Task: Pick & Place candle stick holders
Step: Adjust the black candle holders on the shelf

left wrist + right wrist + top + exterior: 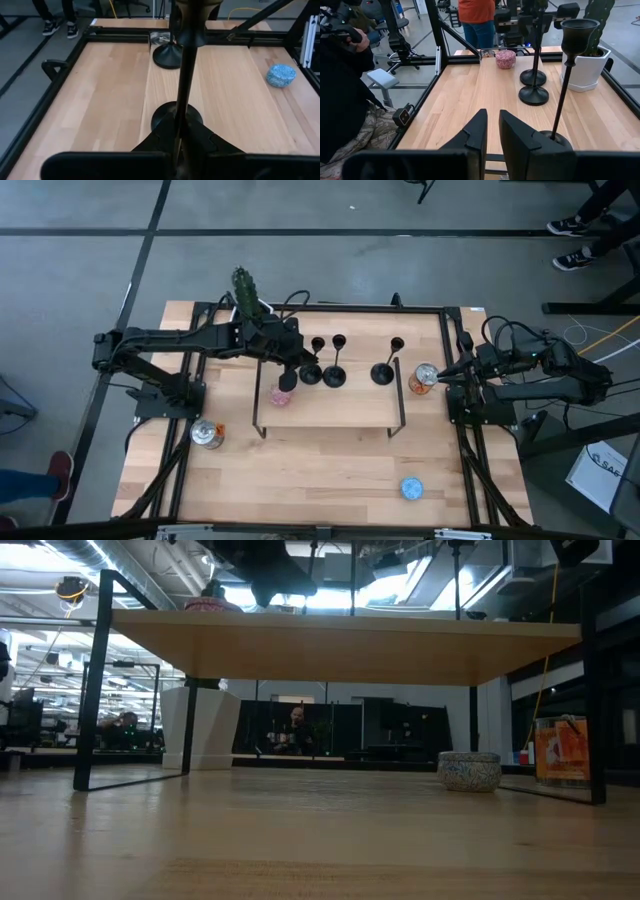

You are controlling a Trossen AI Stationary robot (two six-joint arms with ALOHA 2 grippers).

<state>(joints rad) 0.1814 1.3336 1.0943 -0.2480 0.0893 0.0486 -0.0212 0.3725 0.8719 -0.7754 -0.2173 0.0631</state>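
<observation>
**Three candle stick holders on the raised shelf; left gripper clamped on one stem**

Three black candle stick holders were found upright in a row on the raised wooden shelf (pixel 330 405) near the back of the table (pixel 330 470). The left holder (pixel 311 373) was gripped at its stem by the left gripper (pixel 300 365), fingers closed on it; its round base was hidden beneath the fingers in the left wrist view. The middle holder (pixel 335 374) stood just beside it, untouched. The right holder (pixel 382 372) stood apart, toward the shelf's right end.

The right gripper (pixel 440 375) was held at the shelf's right edge, its fingers nearly together with a narrow gap, holding nothing. A can (pixel 424 377) was noted just beside it.

A pink tin (pixel 281 395) sat on the shelf near the left holder. A second can (pixel 207 434) stood on the table at left, and a blue tin (pixel 411 488) lay at front right.
</observation>
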